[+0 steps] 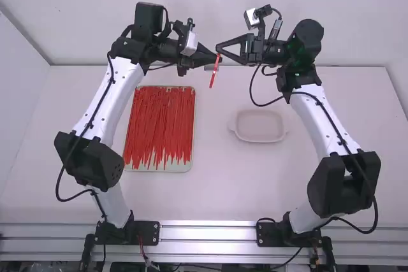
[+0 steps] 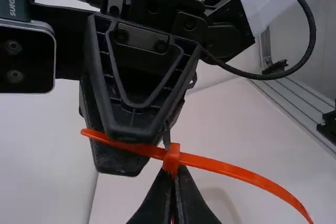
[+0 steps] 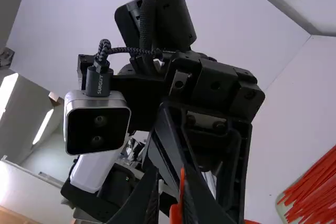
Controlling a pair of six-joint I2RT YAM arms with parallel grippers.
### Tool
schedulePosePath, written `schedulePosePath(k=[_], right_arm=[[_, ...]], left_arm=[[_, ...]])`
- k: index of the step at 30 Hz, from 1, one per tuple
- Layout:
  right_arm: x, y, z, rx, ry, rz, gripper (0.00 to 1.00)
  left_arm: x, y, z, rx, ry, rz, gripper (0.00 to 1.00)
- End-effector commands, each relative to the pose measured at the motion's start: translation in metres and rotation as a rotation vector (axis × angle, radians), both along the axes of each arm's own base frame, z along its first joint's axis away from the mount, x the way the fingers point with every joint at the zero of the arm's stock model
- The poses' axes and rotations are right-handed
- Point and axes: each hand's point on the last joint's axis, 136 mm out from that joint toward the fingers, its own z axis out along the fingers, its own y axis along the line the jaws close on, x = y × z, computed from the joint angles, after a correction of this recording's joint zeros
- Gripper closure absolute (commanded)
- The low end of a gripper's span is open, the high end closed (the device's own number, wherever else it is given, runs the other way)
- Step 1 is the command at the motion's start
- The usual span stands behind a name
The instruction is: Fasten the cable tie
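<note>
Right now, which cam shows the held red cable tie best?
Left wrist view: the cable tie runs across the frame, head and strap plain and close. In the high view it is a small red sliver far from the camera; the right wrist view catches a thin orange strip of it, mostly hidden.

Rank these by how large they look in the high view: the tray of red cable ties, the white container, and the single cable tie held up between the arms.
1. tray of red cable ties
2. white container
3. held cable tie, plainly the smallest though raised nearer the camera
</note>
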Motion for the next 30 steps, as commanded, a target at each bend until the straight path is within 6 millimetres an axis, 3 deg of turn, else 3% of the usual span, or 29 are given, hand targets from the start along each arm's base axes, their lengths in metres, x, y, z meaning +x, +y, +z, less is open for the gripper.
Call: schedulePosePath(k=[1, 5, 17, 30], right_arm=[[-0.005, 0.000, 0.007, 0.000, -0.024, 0.017, 0.89], [-0.003, -0.003, 0.007, -0.001, -0.024, 0.011, 1.00], [-0.004, -0.003, 0.007, -0.003, -0.050, 0.016, 1.00], [-0.003, -0.003, 0.008, 0.001, -0.051, 0.009, 1.00]], left_arm=[[-0.002, 0.006, 0.012, -0.010, -0.027, 0.009, 0.98], [-0.002, 0.006, 0.011, -0.008, -0.026, 0.011, 0.98], [-0.003, 0.006, 0.007, 0.003, 0.011, 0.015, 0.98], [-0.002, 0.009, -0.028, 0.098, 0.124, 0.076, 0.98]])
